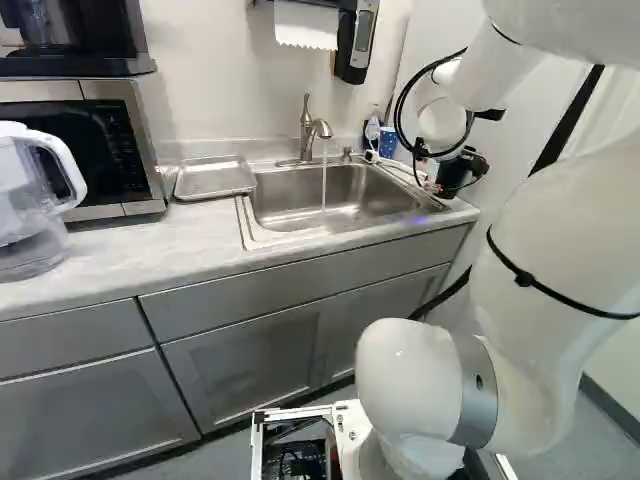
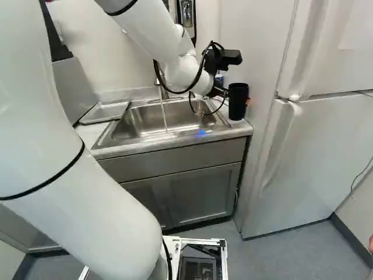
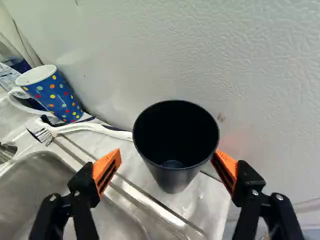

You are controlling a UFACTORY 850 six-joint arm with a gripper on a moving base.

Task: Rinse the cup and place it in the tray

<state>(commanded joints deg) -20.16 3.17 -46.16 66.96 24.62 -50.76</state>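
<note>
In the right base view my gripper [image 2: 221,91] is at the counter's far right corner, behind the black cup [image 2: 238,102]. The wrist view shows the gripper [image 3: 166,155] open, its orange pads on two sides of the black cup [image 3: 172,175]. A gap separates one pad from the cup; the other is close against its rim. The cup is upright on the counter beside the sink, its mouth facing up. The metal tray [image 1: 213,178] lies flat left of the sink. Water [image 1: 324,185] runs from the faucet [image 1: 308,130].
A blue dotted mug [image 3: 56,97] and a white-handled brush [image 3: 87,127] are near the cup, against the wall side. The sink [image 1: 340,195] lies beside it. A fridge [image 2: 309,146] stands right of the counter; a pitcher [image 1: 30,200] and microwave are at the left.
</note>
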